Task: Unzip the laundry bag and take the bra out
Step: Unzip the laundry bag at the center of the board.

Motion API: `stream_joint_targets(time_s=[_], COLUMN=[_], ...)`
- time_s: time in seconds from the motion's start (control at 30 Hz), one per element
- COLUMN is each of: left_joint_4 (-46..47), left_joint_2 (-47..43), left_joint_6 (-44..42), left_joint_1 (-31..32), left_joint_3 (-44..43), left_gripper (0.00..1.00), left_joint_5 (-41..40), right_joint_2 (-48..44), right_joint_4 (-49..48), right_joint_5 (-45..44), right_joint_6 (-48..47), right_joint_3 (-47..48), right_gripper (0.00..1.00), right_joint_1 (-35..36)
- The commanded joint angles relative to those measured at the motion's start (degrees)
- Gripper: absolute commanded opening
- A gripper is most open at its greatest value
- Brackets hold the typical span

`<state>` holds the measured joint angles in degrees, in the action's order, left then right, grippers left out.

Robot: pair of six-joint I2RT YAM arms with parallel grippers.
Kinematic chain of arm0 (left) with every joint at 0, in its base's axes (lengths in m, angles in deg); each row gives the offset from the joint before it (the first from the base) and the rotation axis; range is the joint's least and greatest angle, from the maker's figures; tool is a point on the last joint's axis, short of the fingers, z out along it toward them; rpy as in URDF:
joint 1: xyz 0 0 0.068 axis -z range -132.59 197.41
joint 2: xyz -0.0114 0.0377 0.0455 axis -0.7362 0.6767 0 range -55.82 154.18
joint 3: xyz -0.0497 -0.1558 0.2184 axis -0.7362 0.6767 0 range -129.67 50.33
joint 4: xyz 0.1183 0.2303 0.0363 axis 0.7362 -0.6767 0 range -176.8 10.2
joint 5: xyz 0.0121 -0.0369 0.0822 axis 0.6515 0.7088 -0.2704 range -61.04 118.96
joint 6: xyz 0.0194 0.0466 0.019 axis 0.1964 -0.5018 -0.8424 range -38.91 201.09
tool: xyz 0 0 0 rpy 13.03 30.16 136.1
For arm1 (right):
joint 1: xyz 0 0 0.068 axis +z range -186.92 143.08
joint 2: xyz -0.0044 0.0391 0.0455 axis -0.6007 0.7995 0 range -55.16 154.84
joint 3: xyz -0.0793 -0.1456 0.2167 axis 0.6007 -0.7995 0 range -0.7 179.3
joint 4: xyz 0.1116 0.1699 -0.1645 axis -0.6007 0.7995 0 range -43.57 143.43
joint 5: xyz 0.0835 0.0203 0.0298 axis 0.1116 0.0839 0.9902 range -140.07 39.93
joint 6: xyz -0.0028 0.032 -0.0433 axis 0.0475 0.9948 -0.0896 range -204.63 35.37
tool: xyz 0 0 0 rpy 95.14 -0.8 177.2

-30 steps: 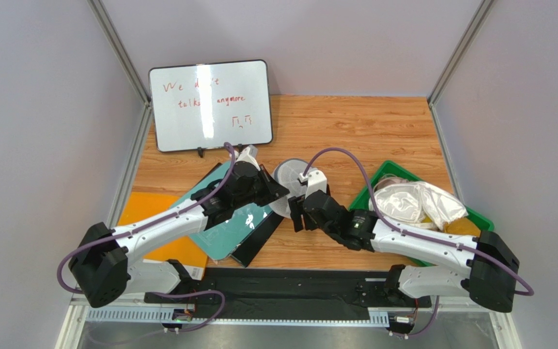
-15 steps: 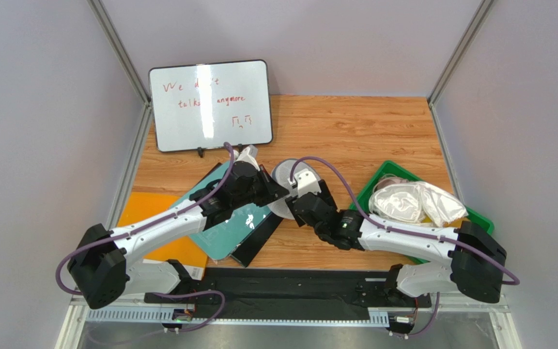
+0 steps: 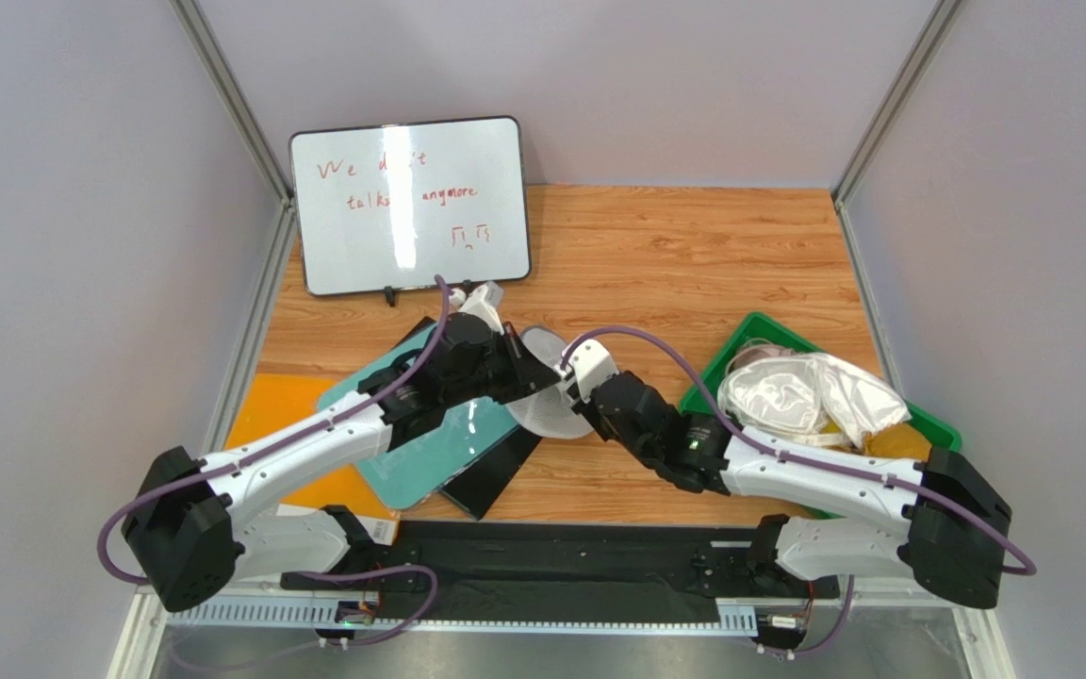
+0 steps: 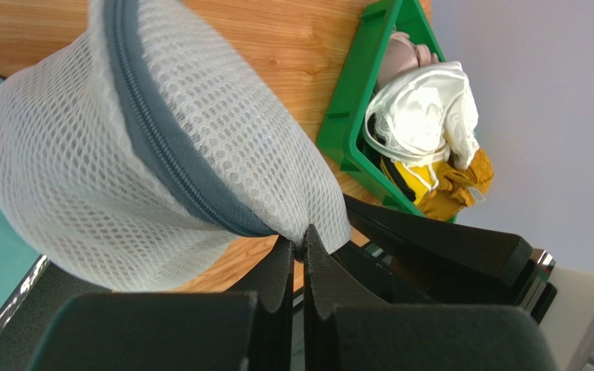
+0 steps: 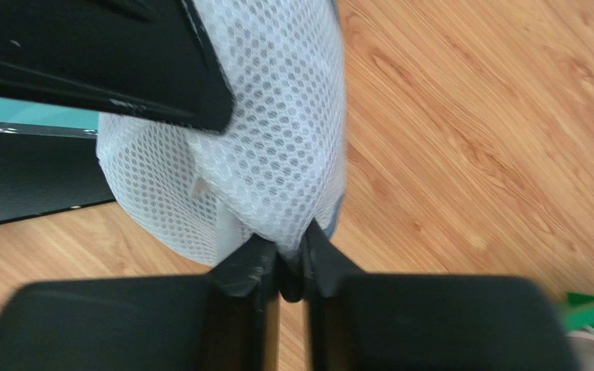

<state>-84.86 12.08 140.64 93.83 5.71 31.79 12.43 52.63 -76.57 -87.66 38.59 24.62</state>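
Observation:
The laundry bag (image 3: 549, 401), a small round white mesh pouch with a grey-blue zip (image 4: 161, 147), hangs between both grippers above the wooden table. From the left, my left gripper (image 3: 538, 374) is shut on the mesh (image 4: 302, 241) right at the end of the zip. My right gripper (image 3: 580, 391) comes from the right and is shut on a fold of the mesh wall (image 5: 291, 249). In the right wrist view the pouch (image 5: 277, 154) fills the upper left, with a left finger (image 5: 106, 54) across it. The zip looks closed along the stretch that shows. The bra shows in the green bin.
A green bin (image 3: 733, 354) at the right holds white and yellow cloth (image 3: 804, 396). A teal folder (image 3: 436, 442) on a black pad and an orange sheet (image 3: 287, 410) lie under the left arm. A whiteboard (image 3: 410, 205) stands at the back left.
My right gripper closed on the pouch's mesh. The pouch, held by the left gripper throughout, came slightly up and nearer.

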Motion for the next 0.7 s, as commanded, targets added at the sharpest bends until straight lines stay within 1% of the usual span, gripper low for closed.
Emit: stream_joint_targets(time_s=[0.0,0.03,0.07,0.1,0.13,0.17,0.2,0.23,0.3,0.33,0.4,0.43,0.47,0.5,0.53,0.57,0.63,0.67], left_joint_4=[-5.05,-5.48,-5.92,-6.71,-6.80,-6.81,-6.81,-6.72,-7.85,-8.03,-8.47,-8.30,-8.21,-8.21,-8.21,-8.21,-9.17,-9.18], left_joint_2=[-1.54,-2.24,-2.77,-4.16,-4.96,-5.75,-6.46,-7.68,-9.09,-9.53,-10.41,-10.77,-11.12,-11.82,-12.26,-12.70,-14.28,-14.72], left_joint_6=[-5.93,-6.63,-8.12,-8.83,-9.53,-10.93,-11.64,-13.82,-16.56,-19.96,-23.50,-27.43,-29.38,-31.49,-35.78,-37.65,-42.21,-43.80], left_joint_1=[0.96,0.87,0.96,0.87,0.96,0.87,0.87,0.96,0.96,0.87,0.96,0.96,0.87,0.96,0.96,0.87,0.87,0.96], left_joint_3=[0.94,0.85,0.94,0.85,0.94,1.03,0.85,0.68,-0.55,-0.90,-1.78,-1.96,-2.57,-2.84,-2.93,-3.10,-3.72,-3.98], left_gripper=[0.10,0.17,0.24,0.51,0.63,0.78,0.83,0.85,0.86,0.86,0.86,0.85,0.85,0.85,0.84,0.84,0.84,0.84], left_joint_5=[8.85,8.77,8.51,7.81,7.54,7.37,7.28,7.28,7.28,7.36,7.28,7.54,8.32,8.51,8.59,8.42,8.16,9.37], right_joint_2=[-4.75,-5.19,-5.80,-6.24,-6.68,-7.55,-8.09,-8.70,-8.88,-8.71,-8.62,-8.44,-8.36,-8.35,-8.35,-8.35,-8.62,-8.79], right_joint_4=[-6.73,-4.72,-0.79,1.25,4.84,6.27,7.33,9.43,11.98,14.35,16.21,17.87,18.49,19.20,20.42,21.04,22.53,23.07], right_joint_5=[6.89,8.29,11.53,12.95,14.45,17.33,18.93,20.07,21.31,21.75,22.98,25.16,25.62,28.15,29.39,31.23,32.30,32.39], right_joint_6=[-3.83,-3.74,-3.48,-3.13,-2.86,-1.82,-1.37,-0.93,-0.32,-0.23,-0.31,-0.49,-0.49,-0.49,-0.58,-0.58,-0.58,-0.66], right_joint_3=[1.31,2.88,3.77,4.56,6.14,6.50,6.85,7.55,8.61,9.05,10.10,10.37,10.89,11.16,11.42,11.86,12.13,12.39], right_gripper=[0.01,0.00,0.00,0.00,0.00,0.00,0.00,0.00,0.00,0.00,0.00,0.00,0.00,0.00,0.00,0.00,0.00,0.00], right_joint_1=[-3.61,-4.05,-5.10,-5.55,-5.99,-6.86,-7.22,-7.57,-7.49,-7.57,-7.57,-7.66,-7.66,-7.66,-7.57,-7.57,-7.66,-7.57])
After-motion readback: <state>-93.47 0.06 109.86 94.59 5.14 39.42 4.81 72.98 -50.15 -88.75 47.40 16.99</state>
